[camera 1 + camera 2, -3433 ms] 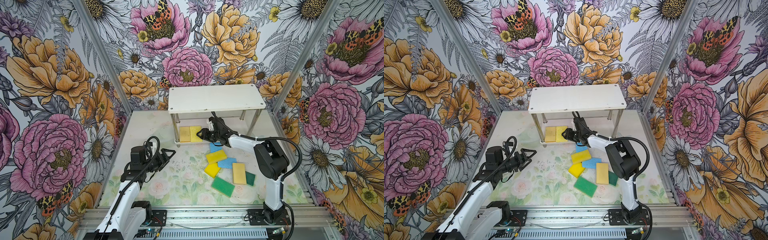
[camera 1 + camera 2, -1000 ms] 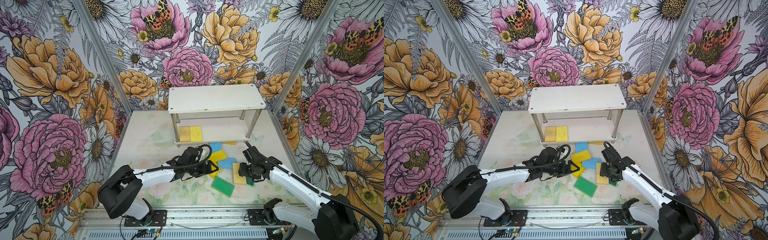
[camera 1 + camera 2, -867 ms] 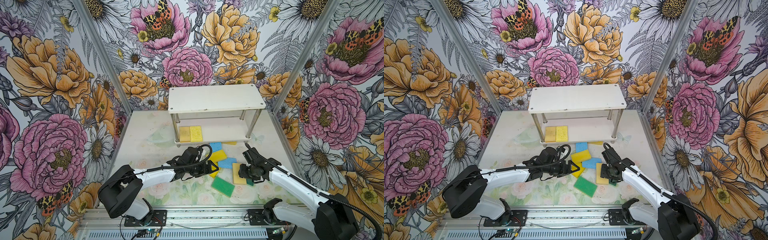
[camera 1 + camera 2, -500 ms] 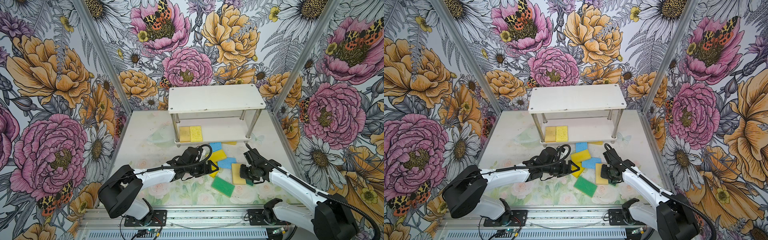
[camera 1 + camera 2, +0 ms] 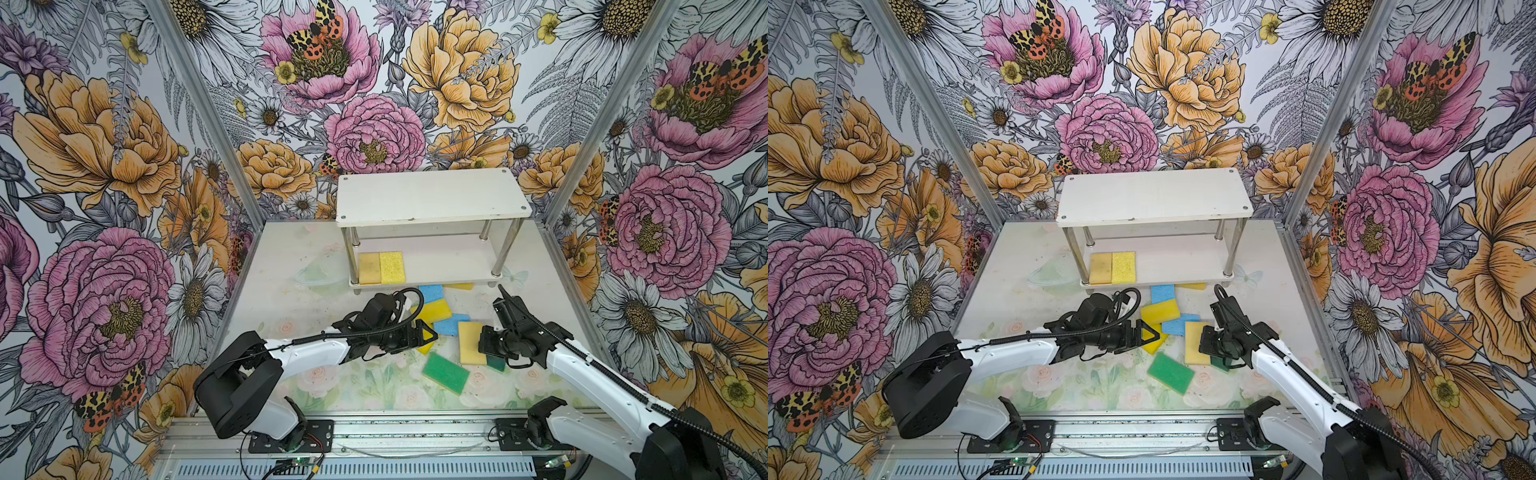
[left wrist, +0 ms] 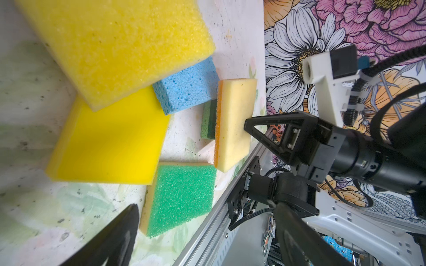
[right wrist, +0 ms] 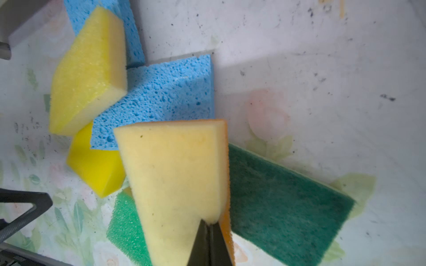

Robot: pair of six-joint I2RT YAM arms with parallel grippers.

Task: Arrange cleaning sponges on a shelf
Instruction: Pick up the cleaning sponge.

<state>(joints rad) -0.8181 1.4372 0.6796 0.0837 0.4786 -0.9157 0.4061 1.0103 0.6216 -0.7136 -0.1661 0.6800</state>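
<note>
Floral-walled surface [image 5: 291,303] holds eight sponges [image 5: 445,372], the shelf [image 5: 432,195] two; right hand [image 5: 482,345] grips one tan sponge [image 5: 469,338], left hand [image 5: 430,336] hangs released.

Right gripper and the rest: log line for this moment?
right gripper: shut on tan sponge | left gripper: open | shelf: two yellow sponges on lower board

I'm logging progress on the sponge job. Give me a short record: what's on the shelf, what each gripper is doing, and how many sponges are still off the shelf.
shelf, lower board: tan sponge and yellow sponge, side by side at one end
shelf, top board: no sponges
right gripper: shut on the edge of the pale yellow sponge
left gripper: open, holding nothing
off the shelf: eight sponges, including the gripped one
</note>
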